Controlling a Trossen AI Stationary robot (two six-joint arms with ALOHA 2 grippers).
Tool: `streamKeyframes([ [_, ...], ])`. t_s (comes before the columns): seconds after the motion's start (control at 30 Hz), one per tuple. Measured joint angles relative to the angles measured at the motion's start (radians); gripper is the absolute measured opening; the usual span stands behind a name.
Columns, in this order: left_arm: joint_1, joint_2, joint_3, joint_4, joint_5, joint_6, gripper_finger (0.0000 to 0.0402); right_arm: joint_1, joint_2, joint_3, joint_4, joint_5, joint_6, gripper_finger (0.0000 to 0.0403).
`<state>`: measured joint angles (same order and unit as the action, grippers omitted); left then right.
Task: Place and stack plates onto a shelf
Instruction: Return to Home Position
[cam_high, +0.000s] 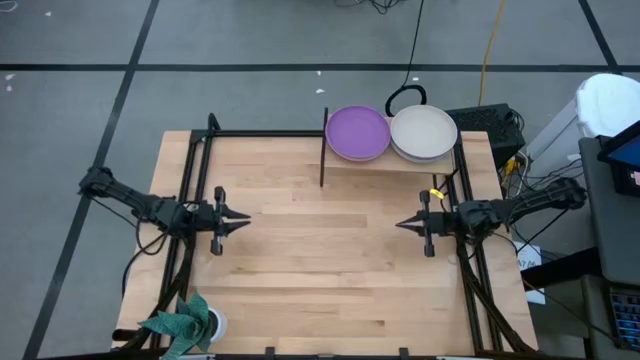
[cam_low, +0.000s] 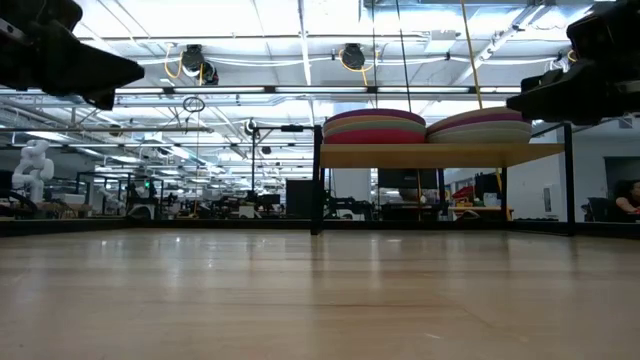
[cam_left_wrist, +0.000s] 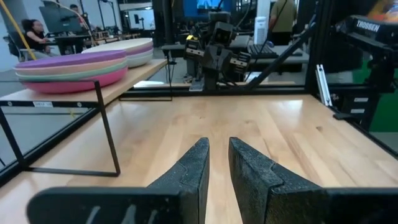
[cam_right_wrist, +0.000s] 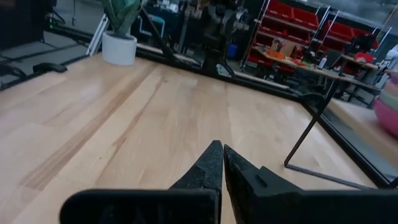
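The shelf (cam_high: 385, 164) stands raised on black legs at the table's far edge, with a black upright (cam_high: 324, 150) on its left. It carries two stacks of plates. The left stack (cam_high: 357, 132) is purple on top, with mint, peach and magenta below (cam_left_wrist: 74, 68). The right stack (cam_high: 423, 133) has a beige plate on top (cam_low: 480, 124). My left gripper (cam_high: 245, 217) hovers over the table's left half, pointing right, empty, its fingers (cam_left_wrist: 217, 149) a narrow slit apart. My right gripper (cam_high: 400, 225) hovers over the right half, pointing left, shut and empty (cam_right_wrist: 220, 148).
A potted plant (cam_high: 185, 322) stands at the table's near left corner. A black frame (cam_high: 200, 150) runs along the table's left, right and far sides. Bare wood (cam_high: 320, 250) lies between the two grippers. Cables and equipment (cam_high: 490, 125) sit beyond the far right corner.
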<state>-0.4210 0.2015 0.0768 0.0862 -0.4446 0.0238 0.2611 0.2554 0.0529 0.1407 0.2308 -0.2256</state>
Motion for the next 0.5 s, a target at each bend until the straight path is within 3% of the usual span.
streamKeyframes([
  [0.3,0.000,-0.090,-0.067,-0.009,0.002,-0.040,0.0067,0.000,-0.048,-0.004,-0.030,-0.001,0.007,0.0000],
  [0.5,0.000,-0.148,-0.067,-0.015,0.003,0.029,0.0052,0.000,-0.086,-0.005,-0.068,0.000,0.019,0.0000],
])
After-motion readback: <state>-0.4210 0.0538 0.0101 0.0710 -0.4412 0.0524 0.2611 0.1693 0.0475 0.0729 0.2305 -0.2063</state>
